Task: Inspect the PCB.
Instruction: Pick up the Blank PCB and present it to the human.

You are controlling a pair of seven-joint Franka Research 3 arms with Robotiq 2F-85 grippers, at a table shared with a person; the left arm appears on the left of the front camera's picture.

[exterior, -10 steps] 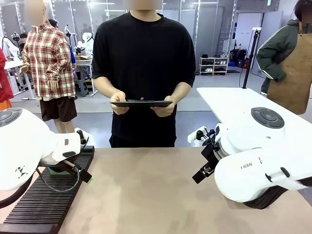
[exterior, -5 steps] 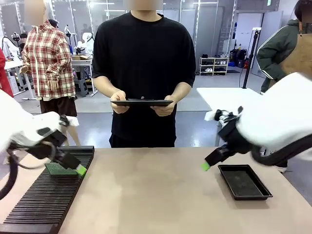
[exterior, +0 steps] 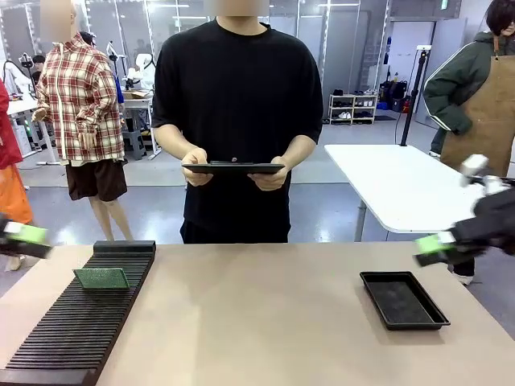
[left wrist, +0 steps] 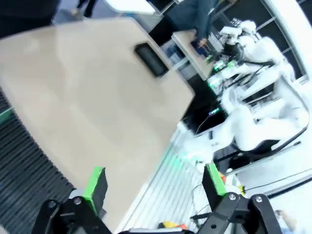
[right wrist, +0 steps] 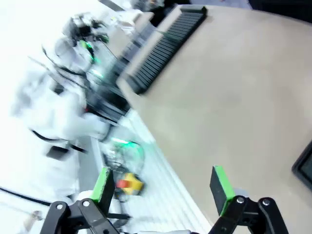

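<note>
PCB standing on edge in the far part of the ribbed black rack, left side of the worktop. Left pincer out at the left edge, blurred, well apart from the board. Right pincer up at the right edge, just right of the black tray, not touching it. Both spread wide in the wrist views, green pads apart, gripping nothing. At the far side, a person's hands holding a dark clipboard.
</note>
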